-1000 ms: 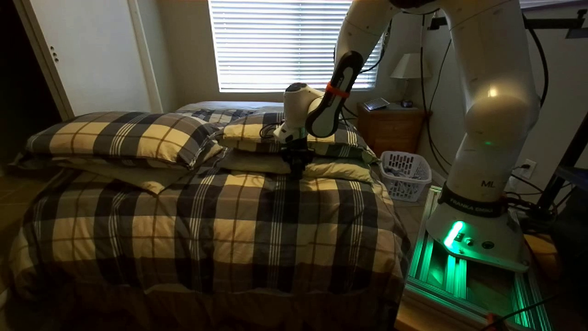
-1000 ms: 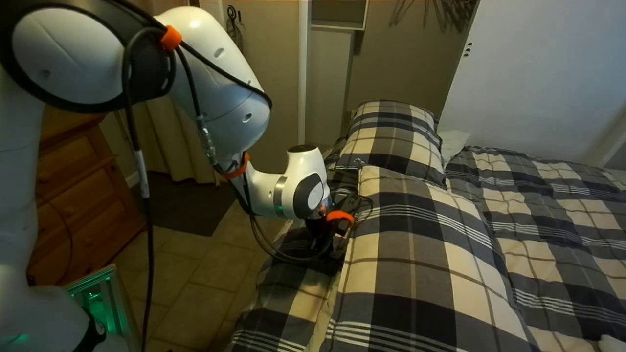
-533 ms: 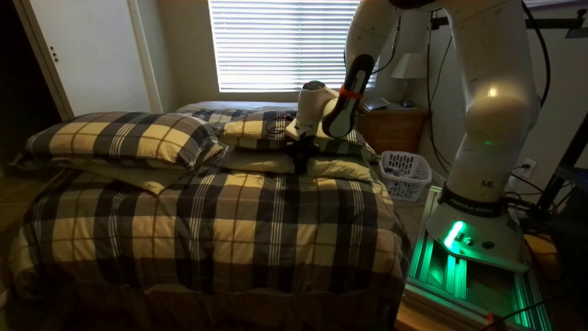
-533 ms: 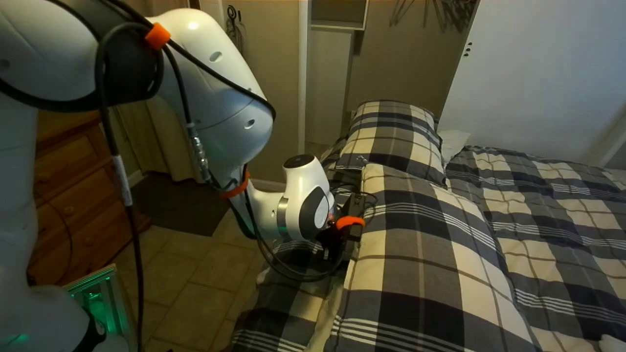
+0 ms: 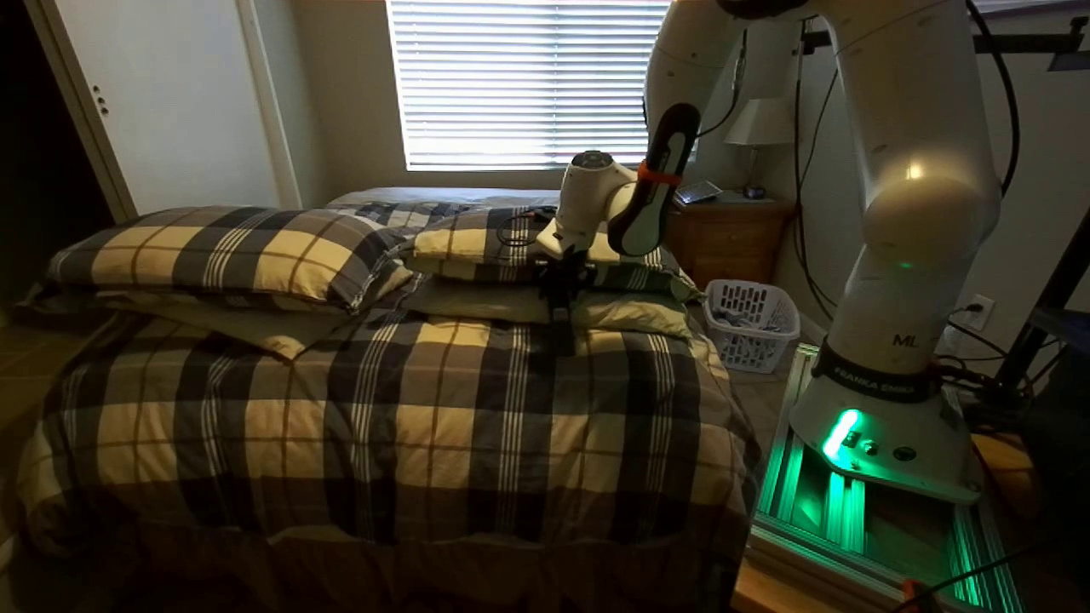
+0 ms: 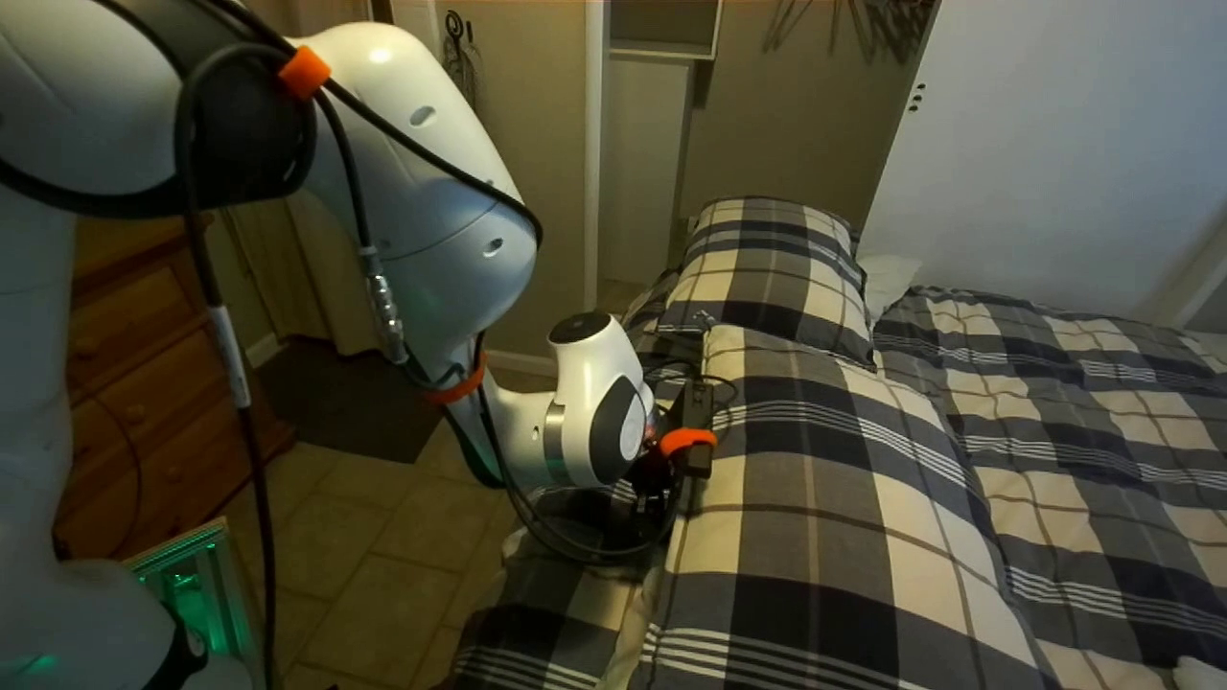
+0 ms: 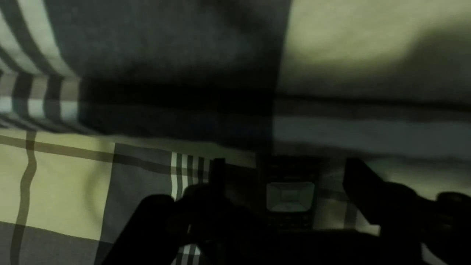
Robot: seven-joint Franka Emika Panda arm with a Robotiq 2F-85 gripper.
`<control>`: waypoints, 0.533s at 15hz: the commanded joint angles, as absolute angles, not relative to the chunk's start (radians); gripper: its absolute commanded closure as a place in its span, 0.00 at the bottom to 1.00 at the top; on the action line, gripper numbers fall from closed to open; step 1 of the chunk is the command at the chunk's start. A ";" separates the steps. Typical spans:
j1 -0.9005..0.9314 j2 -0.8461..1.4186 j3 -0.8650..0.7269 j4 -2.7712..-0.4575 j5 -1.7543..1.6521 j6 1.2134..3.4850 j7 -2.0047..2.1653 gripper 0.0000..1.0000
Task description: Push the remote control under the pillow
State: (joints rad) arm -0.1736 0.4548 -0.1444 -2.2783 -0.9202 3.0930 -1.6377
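The remote control (image 7: 290, 197) lies just right of centre in the lower half of the wrist view, on the bedcover (image 7: 66, 184), its far end running into deep shadow at the lower edge of the pillow (image 7: 220, 44), which fills the upper part of the frame. Whether any of it is already underneath, the dark does not let me tell. It is probably light, stiff and smooth-cased, so it should slide readily, though the bedcover may drag at it or ruck up ahead; a gentle shove is unlikely to harm it. The near short end, lost behind the gripper (image 7: 285, 167), looks the best place to press; to pinch it instead, take the two long sides. The pillow should give softly.

The gripper's jaws stand well apart, one to each side of the remote control, with nothing clamped and seemingly a gap either side. In an exterior view the arm (image 5: 920, 221) rises at the right, arches beyond the top edge and bends back to the centre, its wrist (image 5: 588, 200) above the gripper, which points downward in front of the pillow.
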 commanded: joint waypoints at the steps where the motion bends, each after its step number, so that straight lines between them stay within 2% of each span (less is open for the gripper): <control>1: -0.174 0.434 -0.146 -2.283 -0.919 3.114 -1.628 0.00; 8: -0.172 0.412 -0.079 -2.327 -0.852 2.966 -1.581 0.00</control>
